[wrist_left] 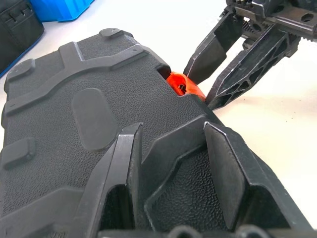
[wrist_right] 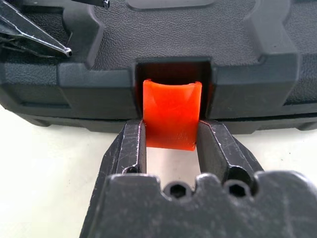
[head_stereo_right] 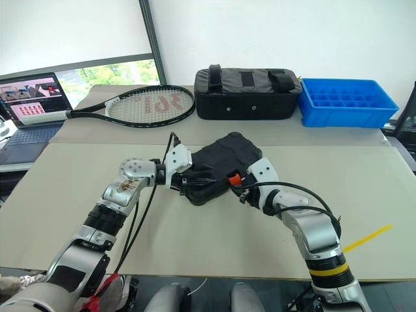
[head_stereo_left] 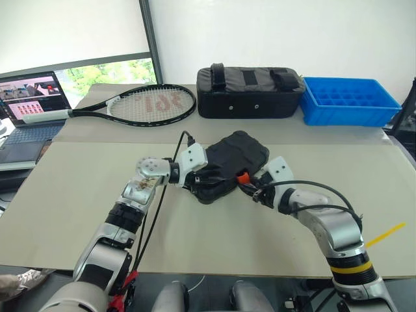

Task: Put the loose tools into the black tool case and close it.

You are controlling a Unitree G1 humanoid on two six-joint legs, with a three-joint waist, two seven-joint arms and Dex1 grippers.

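The black tool case [head_stereo_left: 237, 156] lies closed and flat in the middle of the table. Its orange latch [wrist_right: 172, 114] sits on the near right edge. My right gripper [head_stereo_left: 250, 184] is at that edge, one finger against each side of the latch, shut on it. At the case's left near corner my left gripper [wrist_left: 173, 129] lies over the lid, open, with a raised rib of the lid between its fingers. The right gripper [wrist_left: 200, 87] also shows by the latch in the left wrist view. The loose tools are out of view.
A tennis racket [head_stereo_left: 146, 104] lies at the back left. A black fabric bag [head_stereo_left: 249, 91] and a blue compartment tray [head_stereo_left: 351, 101] stand at the back. A laptop [head_stereo_left: 29, 107] is off the table's left. A yellow strip [head_stereo_left: 385, 235] lies near the right edge.
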